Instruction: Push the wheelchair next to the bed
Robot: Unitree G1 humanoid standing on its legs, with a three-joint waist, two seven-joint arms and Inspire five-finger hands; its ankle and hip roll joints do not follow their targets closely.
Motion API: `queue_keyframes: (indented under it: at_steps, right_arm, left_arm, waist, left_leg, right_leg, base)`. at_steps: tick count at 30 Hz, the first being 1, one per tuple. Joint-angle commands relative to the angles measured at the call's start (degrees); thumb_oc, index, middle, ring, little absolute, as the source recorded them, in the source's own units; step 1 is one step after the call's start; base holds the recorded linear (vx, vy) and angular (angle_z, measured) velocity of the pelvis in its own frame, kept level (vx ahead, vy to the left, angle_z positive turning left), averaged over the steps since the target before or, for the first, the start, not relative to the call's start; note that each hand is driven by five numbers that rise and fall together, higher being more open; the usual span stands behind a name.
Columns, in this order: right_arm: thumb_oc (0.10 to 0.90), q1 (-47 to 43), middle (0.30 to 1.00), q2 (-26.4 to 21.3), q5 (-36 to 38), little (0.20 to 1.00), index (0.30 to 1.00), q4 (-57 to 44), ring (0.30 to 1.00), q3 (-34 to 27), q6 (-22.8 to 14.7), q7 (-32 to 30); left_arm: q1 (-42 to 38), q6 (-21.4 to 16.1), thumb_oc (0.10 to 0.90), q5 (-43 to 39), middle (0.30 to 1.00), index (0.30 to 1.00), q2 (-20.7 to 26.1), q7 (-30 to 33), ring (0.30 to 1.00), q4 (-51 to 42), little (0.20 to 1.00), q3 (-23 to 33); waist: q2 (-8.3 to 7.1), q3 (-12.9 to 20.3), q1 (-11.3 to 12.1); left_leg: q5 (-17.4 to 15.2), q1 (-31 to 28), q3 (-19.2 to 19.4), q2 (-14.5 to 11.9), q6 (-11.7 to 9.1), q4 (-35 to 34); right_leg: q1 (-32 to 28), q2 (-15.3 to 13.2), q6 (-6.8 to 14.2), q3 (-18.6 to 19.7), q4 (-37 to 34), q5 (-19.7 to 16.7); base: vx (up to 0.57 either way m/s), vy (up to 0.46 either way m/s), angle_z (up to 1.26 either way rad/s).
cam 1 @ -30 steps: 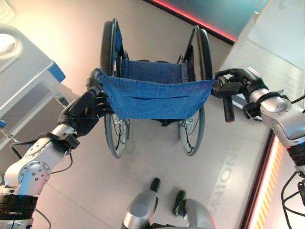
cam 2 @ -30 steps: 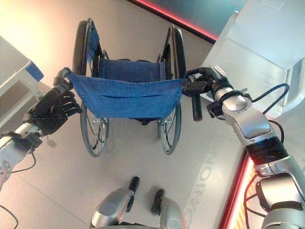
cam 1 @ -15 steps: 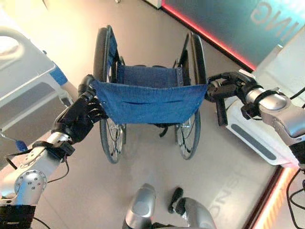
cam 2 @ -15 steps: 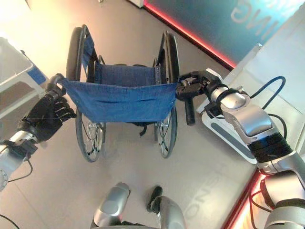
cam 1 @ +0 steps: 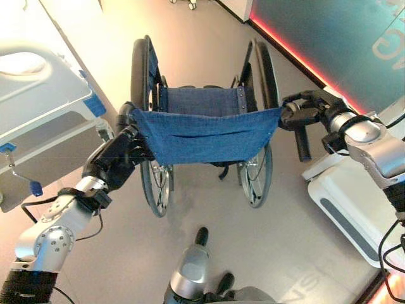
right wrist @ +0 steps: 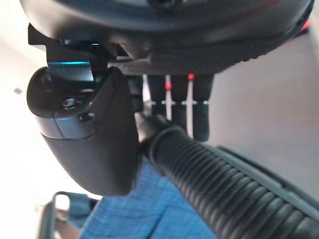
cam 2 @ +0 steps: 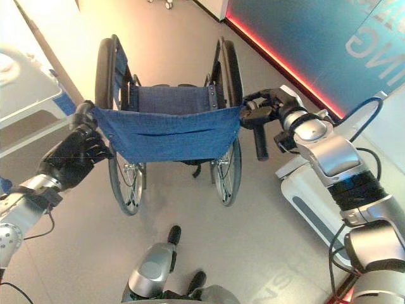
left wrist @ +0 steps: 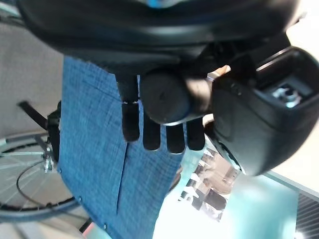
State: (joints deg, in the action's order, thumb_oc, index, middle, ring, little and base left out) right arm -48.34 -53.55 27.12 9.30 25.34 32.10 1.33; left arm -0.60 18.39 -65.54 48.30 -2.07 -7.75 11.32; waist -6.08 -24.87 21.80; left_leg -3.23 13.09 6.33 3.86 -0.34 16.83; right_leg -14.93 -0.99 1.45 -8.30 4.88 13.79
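The left hand (cam 1: 119, 159) gripped the blue-fabric, black-framed wheelchair's (cam 1: 205, 133) left push handle. The right hand (cam 2: 273, 109) clasped its ribbed right handle (black rubber) (right wrist: 219, 186). The white bed (cam 1: 38, 101) stood near, at the wheelchair's left.

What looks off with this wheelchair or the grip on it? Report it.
The grasp is uneven. The left hand wraps its push handle, but the right hand holds its ribbed handle near the blue backrest, leaving most of it bare.
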Motion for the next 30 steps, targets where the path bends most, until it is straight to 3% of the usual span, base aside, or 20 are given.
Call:
queue_keyframes:
  at_steps: [1, 2, 4, 5, 7, 8, 10, 12, 13, 16, 17, 18, 20, 22, 23, 24, 25, 26, 27, 30]
  right_arm:
    - [0.4, -1.34, 0.3, -0.43, -2.01, 0.3, 0.3, -6.82, 0.3, -0.27, -13.03, 1.48]
    - [0.4, -1.48, 0.3, -0.47, -1.45, 0.3, 0.3, -6.88, 0.3, -0.19, -13.03, 1.09]
    - [0.4, -2.29, 0.3, -0.77, -0.18, 0.3, 0.3, -7.06, 0.3, 0.45, -13.42, 0.52]
    - [0.4, -3.43, 0.3, -0.88, 0.29, 0.3, 0.3, -7.33, 0.3, 1.31, -13.51, 0.12]
    - [0.4, -4.89, 0.3, -2.16, 0.16, 0.3, 0.3, -8.76, 0.3, 1.34, -12.19, 0.16]
    - [0.4, -4.97, 0.3, -2.27, 0.17, 0.3, 0.3, -8.85, 0.3, 1.33, -12.11, 0.16]
    - [0.4, -5.84, 0.3, -3.47, -0.48, 0.3, 0.3, -9.04, 0.3, 0.94, -12.41, -0.14]
    - [0.4, -6.37, 0.3, -3.47, -0.94, 0.3, 0.3, -8.39, 0.3, 0.84, -13.3, -0.39]
    - [0.4, -6.58, 0.3, -3.29, -1.21, 0.3, 0.3, -8.21, 0.3, 0.85, -13.61, -1.04]
    - [0.4, -7.0, 0.3, -3.0, -1.2, 0.3, 0.3, -9.75, 0.3, -0.08, -11.29, -2.46]
    - [0.4, -8.11, 0.3, -2.99, -0.06, 0.3, 0.3, -11.72, 0.3, -0.42, -8.43, -3.04]
    - [0.4, -8.55, 0.3, -3.09, 0.52, 0.3, 0.3, -12.3, 0.3, -0.25, -7.49, -3.22]
    - [0.4, -9.82, 0.3, -3.78, 1.53, 0.3, 0.3, -12.67, 0.3, 0.77, -6.04, -2.99]
    - [0.4, -10.78, 0.3, -4.52, 2.03, 0.3, 0.3, -12.16, 0.3, 1.92, -5.61, -1.57]
    - [0.4, -10.74, 0.3, -5.05, 2.12, 0.3, 0.3, -11.72, 0.3, 2.13, -5.98, -0.68]
    - [0.4, -10.37, 0.3, -6.03, 2.11, 0.3, 0.3, -11.12, 0.3, 2.73, -7.06, 0.43]
    - [0.4, -10.38, 0.3, -6.18, 2.18, 0.3, 0.3, -11.04, 0.3, 3.01, -7.21, 0.39]
    - [0.4, -10.19, 0.3, -6.3, 2.13, 0.3, 0.3, -10.88, 0.3, 3.75, -7.62, 0.12]
    - [0.4, -9.95, 0.3, -6.55, 2.55, 0.3, 0.3, -10.74, 0.3, 4.0, -8.04, 0.08]
    - [0.4, -8.78, 0.3, -6.88, 2.24, 0.3, 0.3, -11.17, 0.3, 3.17, -8.16, 0.66]
  left_arm:
    - [-8.27, -6.89, 0.4, -2.2, 0.3, 0.3, 6.63, -2.95, 0.3, -3.13, 0.3, 6.44]
    - [-8.71, -6.49, 0.4, -2.27, 0.3, 0.3, 7.13, -3.26, 0.3, -2.92, 0.3, 6.34]
    - [-9.52, -6.15, 0.4, -2.69, 0.3, 0.3, 7.67, -3.5, 0.3, -2.35, 0.3, 5.86]
    - [-10.19, -6.18, 0.4, -3.01, 0.3, 0.3, 7.71, -2.84, 0.3, -2.28, 0.3, 5.1]
    - [-10.57, -6.49, 0.4, -5.12, 0.3, 0.3, 9.16, -3.21, 0.3, -1.55, 0.3, 4.6]
    - [-10.61, -6.51, 0.4, -5.24, 0.3, 0.3, 9.27, -3.24, 0.3, -1.48, 0.3, 4.62]
    - [-11.17, -8.06, 0.4, -6.7, 0.3, 0.3, 10.75, -4.8, 0.3, 0.21, 0.3, 4.89]
    - [-11.75, -9.61, 0.4, -6.57, 0.3, 0.3, 10.65, -5.2, 0.3, 1.05, 0.3, 4.38]
    - [-12.18, -10.27, 0.4, -6.04, 0.3, 0.3, 10.21, -5.62, 0.3, 1.52, 0.3, 3.96]
    - [-12.33, -9.92, 0.4, -4.81, 0.3, 0.3, 9.95, -5.66, 0.3, 0.83, 0.3, 3.77]
    - [-12.29, -8.92, 0.4, -3.97, 0.3, 0.3, 9.38, -4.34, 0.3, -0.09, 0.3, 3.59]
    - [-12.02, -8.75, 0.4, -3.64, 0.3, 0.3, 8.95, -3.96, 0.3, -0.29, 0.3, 3.53]
    - [-10.77, -8.88, 0.4, -3.25, 0.3, 0.3, 7.58, -4.83, 0.3, 0.07, 0.3, 3.6]
    - [-8.86, -9.27, 0.4, -3.19, 0.3, 0.3, 5.73, -5.01, 0.3, -0.19, 0.3, 3.53]
    - [-8.07, -8.98, 0.4, -3.26, 0.3, 0.3, 5.25, -4.84, 0.3, -0.79, 0.3, 3.89]
    - [-7.19, -8.74, 0.4, -3.11, 0.3, 0.3, 4.48, -3.67, 0.3, -1.84, 0.3, 3.92]
    - [-7.14, -8.77, 0.4, -2.95, 0.3, 0.3, 4.3, -3.6, 0.3, -1.85, 0.3, 3.84]
    - [-7.09, -9.02, 0.4, -2.47, 0.3, 0.3, 3.69, -3.2, 0.3, -1.93, 0.3, 3.49]
    - [-6.81, -9.03, 0.4, -2.52, 0.3, 0.3, 3.4, -2.86, 0.3, -2.02, 0.3, 3.69]
    - [-7.86, -8.62, 0.4, -2.5, 0.3, 0.3, 2.84, -2.25, 0.3, -1.44, 0.3, 3.91]
  waist:
    - [-1.07, 14.32, -1.22]
    - [-1.68, 14.35, -0.98]
    - [-1.94, 14.67, -0.86]
    - [-1.98, 14.57, -1.61]
    - [-1.59, 14.57, -3.13]
    - [-1.41, 14.69, -3.23]
    - [-0.22, 13.54, -4.33]
    - [0.4, 12.24, -5.28]
    - [0.61, 10.97, -6.39]
    - [0.0, 9.3, -7.52]
    - [-0.29, 9.05, -7.94]
    - [-0.3, 9.1, -8.14]
    - [-0.44, 9.81, -8.47]
    - [-0.27, 11.55, -9.53]
    - [-0.37, 12.14, -10.07]
    - [-0.92, 12.73, -10.78]
    - [-0.9, 12.8, -10.98]
    - [-0.71, 12.85, -11.45]
    - [-0.52, 12.75, -11.54]
    - [-0.1, 11.84, -11.68]
  left_leg:
    - [6.92, 1.84, 1.64, 3.17, 3.12, -9.39]
    - [6.5, 1.5, 1.08, 3.64, 3.46, -8.89]
    - [5.93, 0.88, -0.12, 3.65, 3.78, -7.95]
    - [5.15, -0.14, -1.26, 4.03, 3.88, -7.13]
    - [4.47, -0.96, -3.64, 5.27, 3.68, -5.33]
    - [4.63, -0.81, -3.82, 5.08, 3.57, -5.25]
    - [3.18, -1.26, -6.45, 4.67, 2.19, -1.73]
    - [1.28, -2.79, -8.7, 4.3, 1.69, 0.48]
    - [-2.31, -5.39, -10.56, 4.19, 1.67, 1.81]
    - [-9.32, -10.51, -13.4, 2.53, 1.18, 3.81]
    - [-12.13, -13.67, -14.77, 0.46, 0.61, 4.47]
    - [-12.39, -14.46, -14.9, -0.26, 0.43, 5.08]
    - [-11.75, -14.87, -14.87, -0.97, 0.2, 6.82]
    - [-8.92, -16.28, -14.95, -2.55, -0.9, 9.15]
    - [-6.79, -16.44, -14.69, -3.51, -1.75, 11.76]
    - [-1.27, -15.07, -13.2, -4.93, -3.32, 20.29]
    - [-0.43, -14.54, -12.89, -5.23, -3.53, 22.24]
    - [2.65, -12.93, -12.27, -5.28, -3.95, 27.73]
    - [4.48, -10.31, -11.84, -3.41, -4.29, 33.32]
    - [3.85, -5.1, -10.42, -0.95, -3.42, 34.57]
  right_leg:
    - [0.19, 5.89, 7.98, -5.69, 24.4, -12.01]
    - [1.26, 6.19, 10.29, -5.56, 28.23, -16.04]
    - [3.82, 7.26, 12.4, -4.26, 32.76, -21.43]
    - [6.11, 7.29, 12.41, -2.56, 33.3, -22.54]
    - [8.27, 4.3, 9.73, -1.45, 27.49, -16.7]
    - [8.39, 4.35, 9.45, -1.53, 26.84, -16.58]
    - [11.05, 0.19, 5.53, -2.2, 13.62, -9.98]
    - [13.6, -2.24, 5.06, -2.45, 8.13, -10.74]
    - [17.17, -5.55, 6.15, -1.8, 4.35, -14.59]
    - [22.94, -11.64, 8.7, -0.5, -1.93, -21.44]
    - [24.62, -12.9, 9.81, -0.55, -2.3, -23.24]
    - [24.44, -12.43, 10.14, -0.49, -1.77, -22.88]
    - [23.16, -11.44, 10.52, -0.53, -1.77, -21.76]
    - [22.92, -9.67, 9.92, -0.68, 0.79, -20.45]
    - [22.75, -8.88, 9.1, -0.82, 2.01, -19.85]
    - [21.36, -8.03, 6.83, -1.94, 2.44, -18.78]
    - [21.07, -7.8, 6.33, -2.28, 2.47, -18.54]
    - [20.16, -6.96, 4.71, -2.79, 2.48, -17.66]
    - [18.9, -5.73, 3.15, -3.35, 2.46, -16.57]
    - [16.4, -3.62, 1.98, -3.65, 2.25, -15.5]
  base:
    - [0.54, 0.018, -0.45]
    - [0.42, 0.008, -0.77]
    - [0.33, 0.002, -0.14]
    - [0.53, 0.027, 0.65]
    - [0.48, 0.027, 0.72]
    - [0.33, -0.032, 0.33]
    - [0.38, -0.172, -0.06]
    - [0.32, -0.225, -0.01]
    - [0.36, -0.268, 0.11]
    - [0.55, -0.39, 0.68]
    - [0.71, -0.422, 0.82]
    - [0.73, -0.347, 0.69]
    - [0.5, -0.15, 0.78]
    - [0.46, -0.091, 0.46]
    - [0.45, -0.177, 0.4]
    - [0.45, -0.196, 0.4]
    - [0.47, -0.223, 0.48]
    - [0.36, -0.159, 0.44]
    - [0.36, -0.149, 0.38]
    - [0.35, -0.118, -0.06]
